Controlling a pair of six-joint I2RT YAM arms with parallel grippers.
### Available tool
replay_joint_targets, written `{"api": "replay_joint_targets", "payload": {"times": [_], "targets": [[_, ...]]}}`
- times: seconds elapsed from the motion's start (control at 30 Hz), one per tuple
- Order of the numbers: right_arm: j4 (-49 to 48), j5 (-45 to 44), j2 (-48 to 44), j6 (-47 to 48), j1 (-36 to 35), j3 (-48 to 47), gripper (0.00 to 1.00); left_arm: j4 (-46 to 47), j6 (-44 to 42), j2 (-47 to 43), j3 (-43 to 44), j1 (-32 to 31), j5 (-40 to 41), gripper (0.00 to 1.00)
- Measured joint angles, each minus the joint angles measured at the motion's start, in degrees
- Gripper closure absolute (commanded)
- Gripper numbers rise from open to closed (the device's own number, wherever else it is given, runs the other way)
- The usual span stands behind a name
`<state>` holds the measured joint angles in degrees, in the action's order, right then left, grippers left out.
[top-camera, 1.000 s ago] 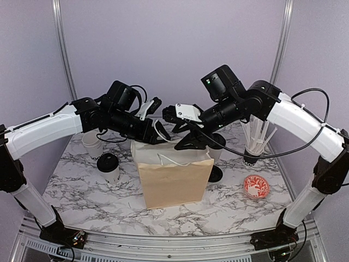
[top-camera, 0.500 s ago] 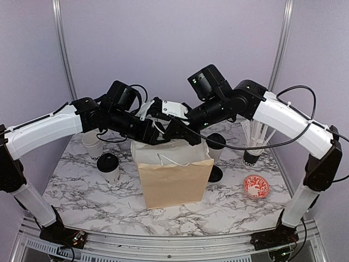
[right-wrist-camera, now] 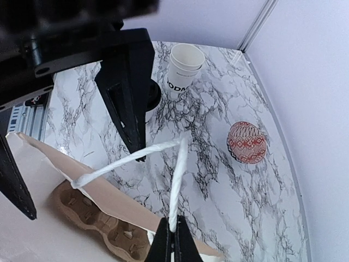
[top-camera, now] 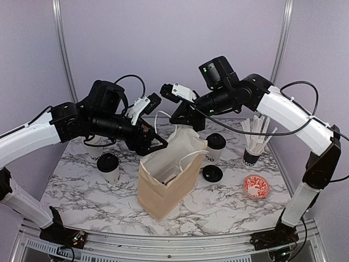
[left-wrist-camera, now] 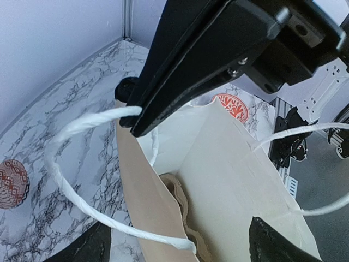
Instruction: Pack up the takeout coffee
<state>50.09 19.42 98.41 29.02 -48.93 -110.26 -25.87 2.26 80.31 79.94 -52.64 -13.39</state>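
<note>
Paper bag stood nearest on the tabletop, leaning, mouth gaping, a pulp cup carrier in its bottom. No coffee in it. Left of the bag and apart from it, one lidded coffee cup stood upright. A second lidded cup stood just beyond the bag's right corner, a loose black lid lying beside it.

Above the mouth, the right claw was pressed together on the white twine handle, holding it up. The left claw was spread wide, gripping nothing.

Judged the left claw the free one. The left cup lay below and outboard of it, long axis vertical, which suits a sideways approach. Farther back on the left stood an unlidded cup.
</note>
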Motion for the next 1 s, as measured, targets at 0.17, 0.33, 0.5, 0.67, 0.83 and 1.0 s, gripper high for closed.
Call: {"api": "replay_joint_targets", "payload": {"times": [0.17, 0.33, 0.5, 0.67, 0.83, 1.0], "targets": [[-0.44, -0.07, 0.2, -0.33, 0.04, -0.61, 1.0, 1.81, -1.66, -1.99, -0.09, 0.07, 2.73, 0.12], [-0.44, -0.09, 0.5, -0.33, 0.04, -0.61, 1.0, 2.75, 0.0, -1.62, -0.17, 0.09, 6.88, 0.23], [-0.42, -0.04, 0.87, -0.33, 0.04, -0.61, 1.0, 3.93, 0.7, -0.81, 0.44, 0.26, 10.12, 0.31], [-0.44, -0.02, 0.9, -0.33, 0.04, -0.66, 1.0, 4.61, -0.72, 2.73, 3.96, 1.53, 10.86, 0.52], [-0.44, -0.04, 1.14, -0.31, 0.04, -1.64, 1.0, 4.55, -3.74, 5.86, 6.73, 3.96, 9.4, 0.84], [-0.35, -0.31, 1.44, -0.31, 0.04, -2.08, 1.0, 3.69, -5.29, 7.04, 8.13, 5.4, 8.33, 1.0]]}}
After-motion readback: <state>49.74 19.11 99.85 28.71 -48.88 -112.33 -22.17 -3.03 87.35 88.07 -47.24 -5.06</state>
